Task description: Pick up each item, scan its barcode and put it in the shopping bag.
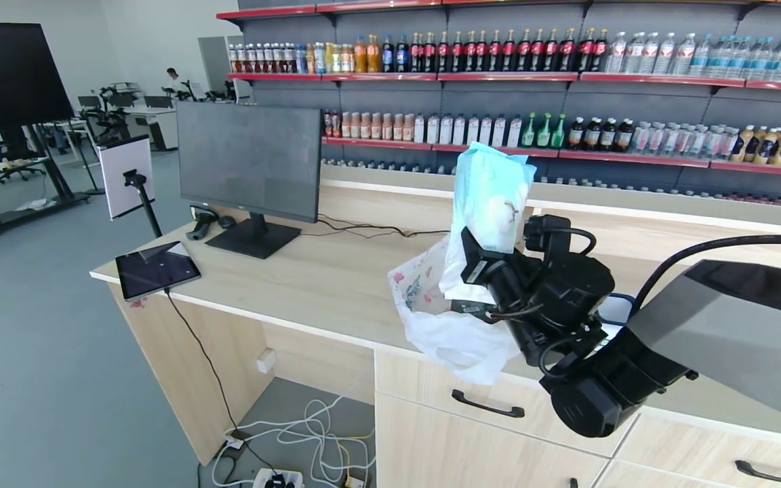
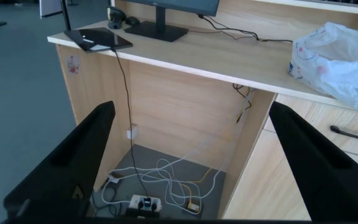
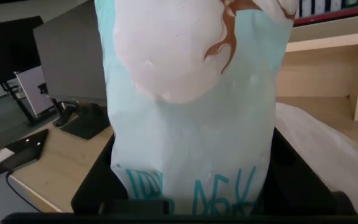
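Shop premises noted: shelves of bottled drinks (image 1: 567, 102) run behind a pale wooden tabletop (image 1: 323, 278). The right claw (image 1: 484, 252) is pinching a pale blue packet (image 1: 492, 193) by its lower part, one finger against each side, and the packet stands upright above the claw. A white shopping bag (image 1: 451, 332) lies crumpled on the tabletop directly below this claw, partly draped over the front edge. A monitor (image 1: 248, 159) and a tablet (image 1: 156, 269) sit well apart from that claw, toward the robot's left. The left claw (image 2: 191, 162) hangs in front of the tabletop, above its level, fingers spread wide and holding nothing.

Assessment: the packet appears light and soft, a film pouch likely to crease or slip if squeezed near its puffed top. The present hold, low across the flatter body, looks the sounder place. No barcode shows on the visible faces, so whether scanning is done cannot be determined. The bag is limp and its mouth is not clearly open, so release may need care.
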Available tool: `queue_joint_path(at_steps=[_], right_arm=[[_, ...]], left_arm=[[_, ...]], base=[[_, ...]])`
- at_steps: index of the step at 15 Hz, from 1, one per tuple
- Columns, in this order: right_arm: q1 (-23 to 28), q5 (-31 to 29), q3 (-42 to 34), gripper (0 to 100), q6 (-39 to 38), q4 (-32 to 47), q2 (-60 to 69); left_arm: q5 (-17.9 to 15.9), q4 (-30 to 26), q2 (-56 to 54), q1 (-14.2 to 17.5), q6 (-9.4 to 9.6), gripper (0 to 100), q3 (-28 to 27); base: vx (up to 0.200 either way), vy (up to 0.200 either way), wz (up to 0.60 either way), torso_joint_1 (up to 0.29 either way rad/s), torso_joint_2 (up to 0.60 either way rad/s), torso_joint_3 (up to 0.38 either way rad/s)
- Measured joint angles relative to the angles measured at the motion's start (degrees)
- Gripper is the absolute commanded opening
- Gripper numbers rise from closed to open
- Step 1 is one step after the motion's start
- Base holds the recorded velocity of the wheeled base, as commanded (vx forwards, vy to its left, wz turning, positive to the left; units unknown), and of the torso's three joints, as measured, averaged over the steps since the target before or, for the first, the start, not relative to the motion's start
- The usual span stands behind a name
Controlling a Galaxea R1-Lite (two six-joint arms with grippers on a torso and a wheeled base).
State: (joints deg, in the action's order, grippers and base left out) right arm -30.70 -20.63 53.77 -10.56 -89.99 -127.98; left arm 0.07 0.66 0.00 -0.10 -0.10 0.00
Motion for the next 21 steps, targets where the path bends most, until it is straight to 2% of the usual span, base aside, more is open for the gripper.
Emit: queue_joint_path(at_steps=[1,5,12,21], right_arm=[[0.2,-0.2,1.0,0,-0.1,0.0,-0.9],[0.3,-1.6,6.4,0,-0.1,0.1,-7.0],[4.3,-1.9,10.5,0,0.4,0.2,-12.9],[4.8,-1.2,16.0,0,0.4,0.6,-18.5]], left_arm=[[0.0,0.0,0.0,0.0,0.12,100,0.0],[-0.4,-0.1,0.0,0.0,2.77,100,0.0],[-0.3,-0.2,0.0,0.0,2.41,100,0.0],[-0.3,-0.1,0.0,0.0,2.26,100,0.0]], base=[[0.000,0.000,0.00,0.000,0.00,0.000],[0.000,0.000,0.00,0.000,0.00,0.000],[0.000,0.000,0.00,0.000,0.00,0.000],[0.000,0.000,0.00,0.000,0.00,0.000]])
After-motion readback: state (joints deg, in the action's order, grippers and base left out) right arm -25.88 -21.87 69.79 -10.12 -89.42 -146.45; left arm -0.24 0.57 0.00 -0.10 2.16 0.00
